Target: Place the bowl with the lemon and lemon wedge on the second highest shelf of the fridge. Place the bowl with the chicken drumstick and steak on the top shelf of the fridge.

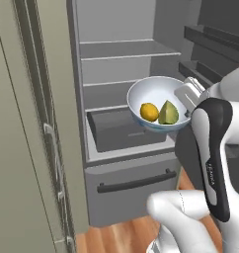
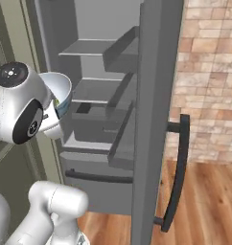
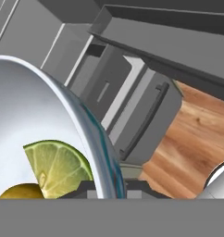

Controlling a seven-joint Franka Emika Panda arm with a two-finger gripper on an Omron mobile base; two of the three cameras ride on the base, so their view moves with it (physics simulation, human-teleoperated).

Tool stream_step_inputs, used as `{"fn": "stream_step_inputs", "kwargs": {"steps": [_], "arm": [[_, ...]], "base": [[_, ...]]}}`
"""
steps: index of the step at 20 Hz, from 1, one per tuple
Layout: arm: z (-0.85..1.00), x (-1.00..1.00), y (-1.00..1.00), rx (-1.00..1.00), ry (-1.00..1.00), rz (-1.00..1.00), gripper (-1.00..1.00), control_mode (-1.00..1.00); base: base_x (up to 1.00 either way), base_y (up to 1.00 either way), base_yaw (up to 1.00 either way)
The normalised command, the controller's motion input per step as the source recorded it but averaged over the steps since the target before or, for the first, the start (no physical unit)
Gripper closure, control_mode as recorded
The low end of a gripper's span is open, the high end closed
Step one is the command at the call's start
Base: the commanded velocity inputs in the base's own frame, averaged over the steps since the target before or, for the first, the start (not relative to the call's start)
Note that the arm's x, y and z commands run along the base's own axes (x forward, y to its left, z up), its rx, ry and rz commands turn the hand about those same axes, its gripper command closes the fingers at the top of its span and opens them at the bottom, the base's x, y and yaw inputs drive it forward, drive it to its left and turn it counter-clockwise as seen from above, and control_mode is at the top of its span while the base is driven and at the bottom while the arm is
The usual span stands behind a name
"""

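The only lettering is a small pale word running lengthwise down the dark cover of the arm's link (image 1: 214,163), below and just right of the jaws in the left base view. It seems to read "FRANKA", though the letters are too small to be sure. The fridge carries no readable text.

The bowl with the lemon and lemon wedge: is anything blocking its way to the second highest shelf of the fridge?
Nothing visible does. The gripper holds the bowl with the lemon and lemon wedge before the open fridge, and the second highest shelf looks bare.
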Motion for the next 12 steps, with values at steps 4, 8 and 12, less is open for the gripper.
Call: {"fn": "stream_step_inputs", "kwargs": {"steps": [4,8,12], "arm": [[0.00,0.00,0.00,0.00,0.00,0.00,1.00,1.00],[0.00,0.00,0.00,0.00,0.00,0.00,1.00,1.00],[0.00,0.00,0.00,0.00,0.00,0.00,1.00,1.00]], "base": [[0.50,0.42,-0.17],[0.46,0.42,-0.15],[0.57,0.30,-0.15]]}}
